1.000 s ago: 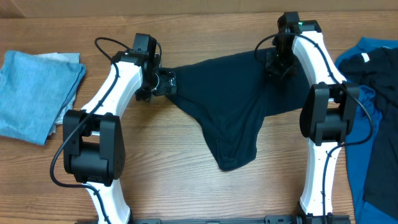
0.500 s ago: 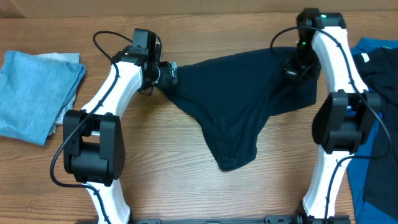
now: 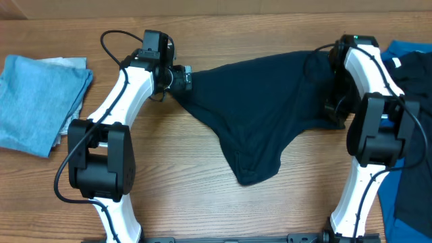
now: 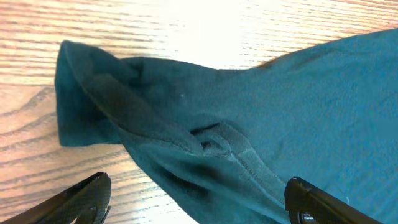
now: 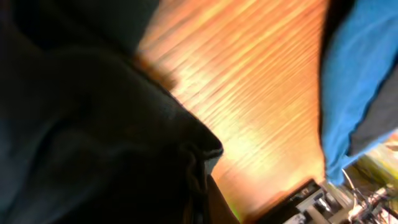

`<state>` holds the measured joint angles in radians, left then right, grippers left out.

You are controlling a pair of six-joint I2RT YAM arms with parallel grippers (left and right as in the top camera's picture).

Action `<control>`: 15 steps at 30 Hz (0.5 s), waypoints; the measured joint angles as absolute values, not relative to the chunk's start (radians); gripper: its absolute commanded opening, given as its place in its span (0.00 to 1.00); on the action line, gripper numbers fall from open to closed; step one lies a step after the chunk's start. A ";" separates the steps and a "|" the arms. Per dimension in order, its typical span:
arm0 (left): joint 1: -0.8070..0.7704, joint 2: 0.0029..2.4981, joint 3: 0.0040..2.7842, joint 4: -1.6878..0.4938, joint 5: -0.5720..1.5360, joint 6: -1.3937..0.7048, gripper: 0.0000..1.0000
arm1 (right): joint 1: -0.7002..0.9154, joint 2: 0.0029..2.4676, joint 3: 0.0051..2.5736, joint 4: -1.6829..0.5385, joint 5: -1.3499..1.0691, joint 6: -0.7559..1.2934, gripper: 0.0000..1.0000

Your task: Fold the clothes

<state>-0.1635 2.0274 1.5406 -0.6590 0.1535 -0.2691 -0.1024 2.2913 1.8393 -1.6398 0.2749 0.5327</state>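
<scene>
Navy garment (image 3: 263,115) sprawls — left gripper (image 4: 199,198) gaping over one corner, right gripper (image 3: 336,108) pinching its edge.

No text, brand, number or sign can be read in any view. A small pale tag (image 3: 396,62) is seen on a dark garment (image 3: 417,75) at the right edge of the overhead view, but nothing on it can be made out.

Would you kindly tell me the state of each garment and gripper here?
dark shirt: unfolded, lying rumpled.
light blue cloth: folded, far left.
blue garments: unfolded heap, right edge.
left gripper: open, over the shirt's end.
right gripper: shut on the dark shirt.
</scene>
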 measured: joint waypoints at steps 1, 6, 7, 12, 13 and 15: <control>-0.163 2.027 1.541 -0.654 0.153 -0.265 0.92 | -0.110 2.292 1.813 -1.631 0.287 0.545 0.04; -0.161 2.027 1.541 -0.649 0.138 -0.258 0.92 | -0.207 2.291 1.657 -1.536 0.318 0.563 0.04; -0.161 2.027 1.541 -0.648 0.134 -0.258 0.92 | -0.227 2.291 1.633 -1.532 0.321 0.564 0.04; -0.161 2.027 1.541 -0.646 0.115 -0.254 0.92 | -0.268 2.291 1.607 -1.539 0.340 0.565 0.04; -0.161 2.027 1.541 -0.646 0.108 -0.254 0.92 | -0.268 2.291 1.605 -1.538 0.348 0.565 0.04; -0.161 2.027 1.541 -0.646 0.099 -0.254 0.93 | -0.268 2.291 1.602 -1.570 0.373 0.570 0.04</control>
<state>-0.1608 2.0274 1.5406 -0.6464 0.0994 -0.2539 -0.2680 2.2913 1.6020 -1.5703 0.3729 0.5697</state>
